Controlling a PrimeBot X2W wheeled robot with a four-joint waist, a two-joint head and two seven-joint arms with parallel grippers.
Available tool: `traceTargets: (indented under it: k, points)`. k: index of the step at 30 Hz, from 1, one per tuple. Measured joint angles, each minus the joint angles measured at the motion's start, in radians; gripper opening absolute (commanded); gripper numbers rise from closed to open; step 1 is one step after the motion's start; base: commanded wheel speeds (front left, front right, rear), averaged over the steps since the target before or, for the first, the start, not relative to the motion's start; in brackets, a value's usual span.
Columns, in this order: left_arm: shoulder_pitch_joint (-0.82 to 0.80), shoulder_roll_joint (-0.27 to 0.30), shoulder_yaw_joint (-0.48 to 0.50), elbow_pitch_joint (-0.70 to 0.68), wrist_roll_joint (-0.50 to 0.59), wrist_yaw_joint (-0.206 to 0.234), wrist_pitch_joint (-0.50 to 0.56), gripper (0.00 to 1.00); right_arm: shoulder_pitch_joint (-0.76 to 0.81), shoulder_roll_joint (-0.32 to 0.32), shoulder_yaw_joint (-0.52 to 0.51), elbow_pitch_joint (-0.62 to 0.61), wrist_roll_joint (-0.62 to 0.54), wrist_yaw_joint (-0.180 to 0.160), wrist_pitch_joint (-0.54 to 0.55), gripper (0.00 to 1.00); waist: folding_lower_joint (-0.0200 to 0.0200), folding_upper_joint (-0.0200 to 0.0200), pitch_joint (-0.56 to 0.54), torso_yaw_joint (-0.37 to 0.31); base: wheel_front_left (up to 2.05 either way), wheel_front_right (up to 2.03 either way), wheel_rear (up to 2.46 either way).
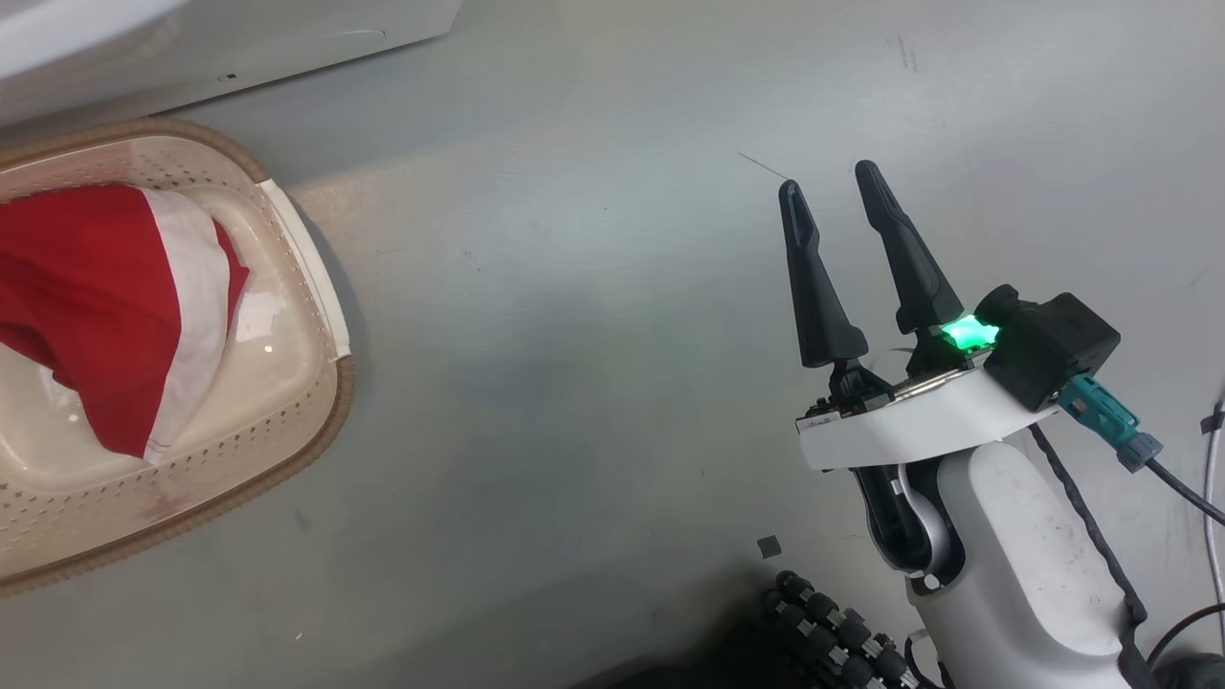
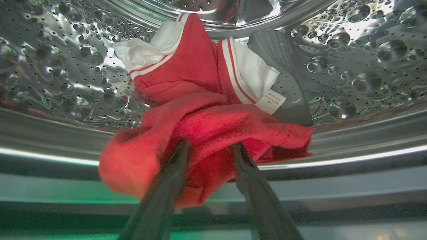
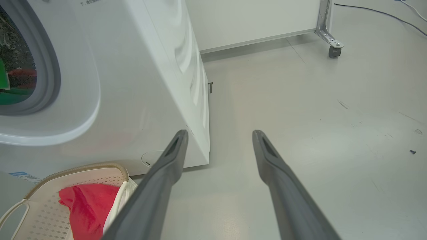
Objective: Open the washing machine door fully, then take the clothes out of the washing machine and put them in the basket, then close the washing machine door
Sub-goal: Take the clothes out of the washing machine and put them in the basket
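A red garment (image 2: 200,83) with white panels and a small white tag lies inside the washer's steel drum (image 2: 350,66), its lower folds spilling over the front lip of the drum beside a grey paddle (image 2: 283,56). The left pincer (image 2: 209,143) reaches into those folds: its two dark fingers (image 2: 166,186) stand apart with a ridge of red cloth between them and their tips are buried in the fabric, so I cannot tell whether it has the cloth clamped or merely straddles it. Another red piece (image 1: 96,297) with a white band lies in the basket (image 1: 345,402), draped from the basket's far side down toward its middle. In the right wrist view the basket (image 3: 43,213) stands on the floor (image 3: 317,116) just in front of the washer (image 3: 133,83), below the grey ring (image 3: 50,66) around the drum mouth, with the red piece (image 3: 88,206) showing inside it. The right pincer (image 1: 828,179) hangs over bare floor (image 1: 574,335), well apart from the basket, released and holding nothing, its fingers spread wide (image 3: 220,131).
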Motion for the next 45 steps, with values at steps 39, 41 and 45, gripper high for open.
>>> traceTargets:
  k: [39,41,45]
  points:
    - [-0.013,-0.028,-0.054,-0.068,0.038,-0.047,-0.239,0.00,-0.023,0.000,-0.025,0.020,0.015,0.001,0.000,1.00,0.0000,0.0000,-0.040,0.037,0.00,0.00,0.00]
    - [0.004,-0.041,-0.048,-0.082,0.031,-0.042,-0.268,0.00,-0.023,0.000,-0.029,0.023,0.013,0.001,0.000,1.00,0.0000,0.0000,-0.048,0.042,0.00,0.00,0.00]
    - [0.056,-0.074,-0.040,-0.102,0.015,-0.030,-0.329,0.00,-0.023,0.000,-0.036,0.030,0.003,0.001,0.000,1.00,-0.0001,0.0000,-0.067,0.053,0.00,0.00,0.00]
